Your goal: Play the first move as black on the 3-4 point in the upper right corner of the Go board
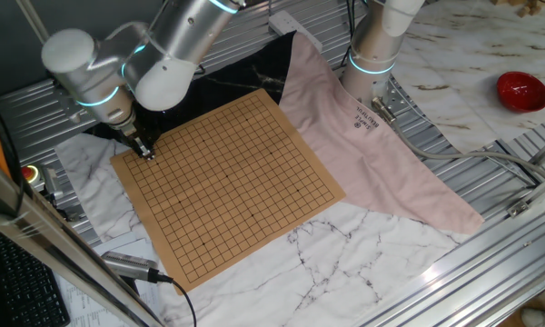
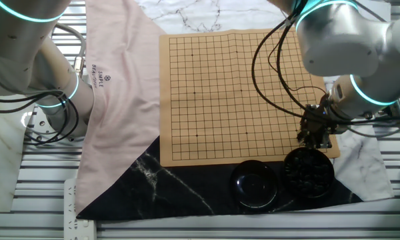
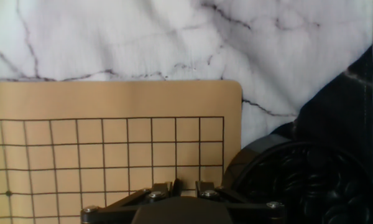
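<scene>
From one fixed view, the gripper is tiny and dark at the Go board's left corner, and I can't make out whether its fingertips are apart or whether anything sits between them. No separate black stone shows anywhere on the grid. The arm hides the dark cloth behind that corner. The board lies on white marbled cloth, with a pink cloth along its right edge and a red bowl far beyond that on the pale table.

From the other fixed view, the gripper hangs at the board's right edge near the lower right corner, just above an open bowl of black stones. The wrist and black cables cover the fingertips, so their gap stays hidden. A black lid lies left of the bowl, both on black marbled cloth below the board. Ribbed metal frames the cloths.

In the hand view, the fingers show down to their tips near the bottom edge; the fingers stand a narrow slit apart over the board's corner region. Whether a stone is pinched there I cannot tell. The bowl of black stones sits right of the board corner, partly cropped.
</scene>
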Tool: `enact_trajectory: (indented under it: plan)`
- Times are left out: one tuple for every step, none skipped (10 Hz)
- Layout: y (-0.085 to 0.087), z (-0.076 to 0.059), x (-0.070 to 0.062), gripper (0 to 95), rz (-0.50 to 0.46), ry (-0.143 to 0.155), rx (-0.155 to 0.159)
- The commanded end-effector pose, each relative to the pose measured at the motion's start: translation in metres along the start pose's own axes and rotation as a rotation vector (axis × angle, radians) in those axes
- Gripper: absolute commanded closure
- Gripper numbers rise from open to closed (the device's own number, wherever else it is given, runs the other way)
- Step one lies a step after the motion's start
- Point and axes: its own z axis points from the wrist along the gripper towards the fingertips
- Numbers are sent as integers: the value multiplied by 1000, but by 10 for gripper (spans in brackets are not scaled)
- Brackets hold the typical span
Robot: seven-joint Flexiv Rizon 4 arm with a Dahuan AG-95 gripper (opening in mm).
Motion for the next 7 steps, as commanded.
enact_trajectory:
  plan:
    - [0, 1, -2, 760, -5, -6, -12]
    - [1, -1, -2, 760, -5, -12, -22]
    - [2, -4, -2, 760, -4, -23, -38]
    - [3, -7, -2, 760, 3, -33, -67]
    - [5, -11, -2, 760, 8, -41, -105]
    - [6, -14, -2, 760, 15, -51, -130]
    - [7, -15, -2, 760, 18, -55, -148]
